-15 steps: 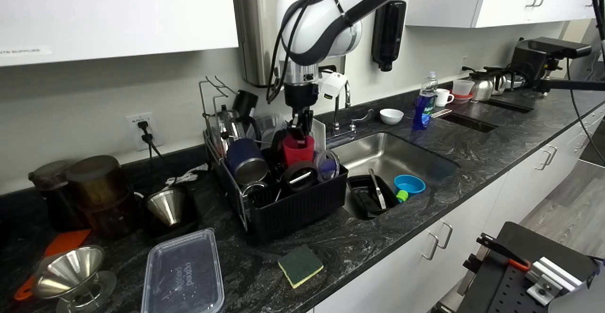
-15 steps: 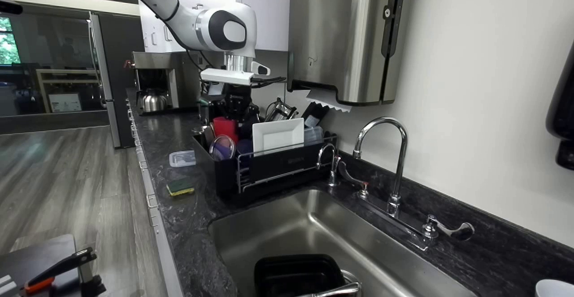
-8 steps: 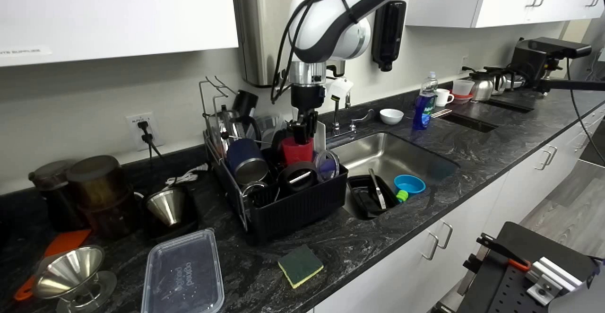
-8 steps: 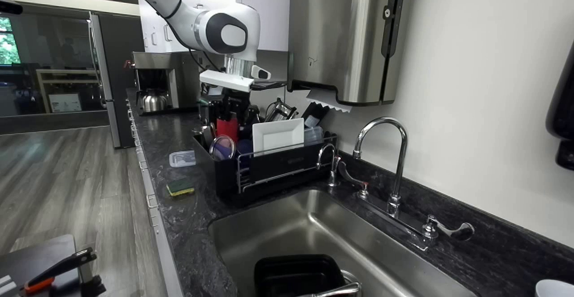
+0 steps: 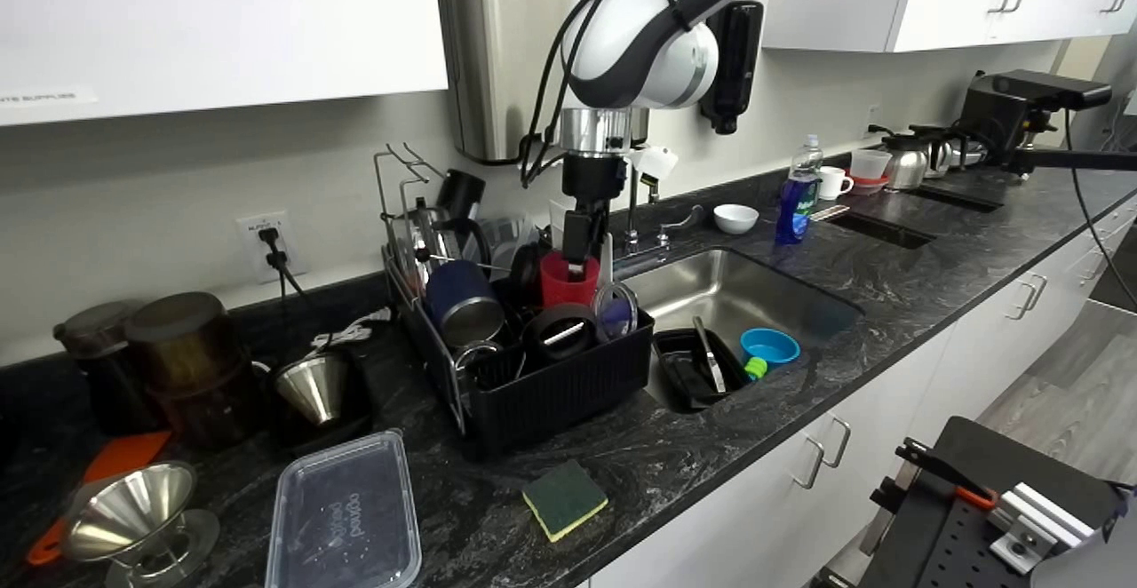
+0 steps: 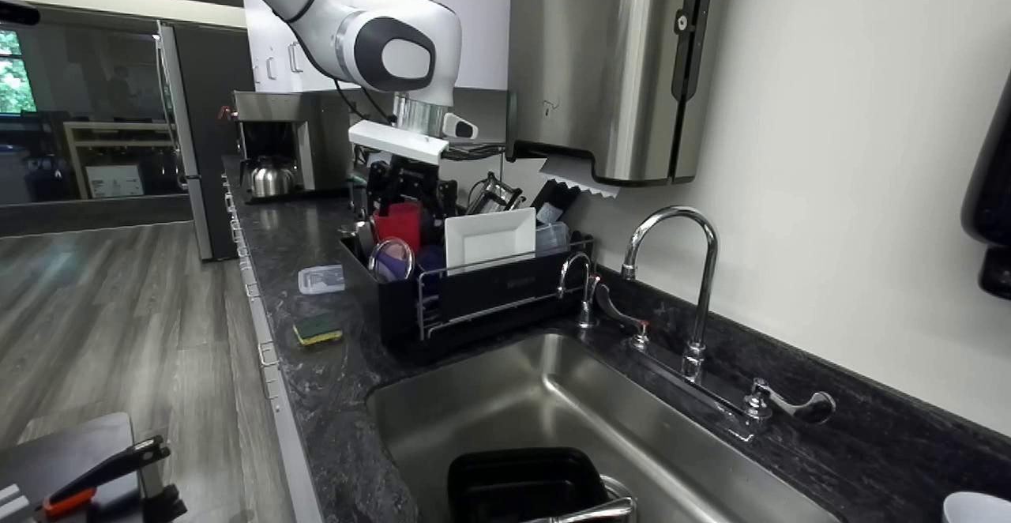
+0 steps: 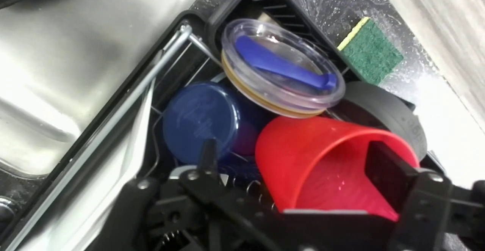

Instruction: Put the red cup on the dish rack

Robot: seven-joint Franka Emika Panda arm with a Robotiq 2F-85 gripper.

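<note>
- The pincer (image 7: pixel 293 152) stands with its 2 fingers (image 7: pixel 386 173) apart, 1 at the mouth of the red cup (image 7: pixel 303 152), 1 outside it.
- The red cup is below the pincer, in the dish rack (image 5: pixel 564 401).
- A white plate (image 6: pixel 490 235) stands near the pincer.
- A sponge (image 5: pixel 566 497) lies on the bench (image 5: pixel 657 455), well apart from the pincer.

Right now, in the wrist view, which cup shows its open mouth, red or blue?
The red cup: its inside shows, partly covered by one of the fingers. The blue cup shows a closed end.
</note>
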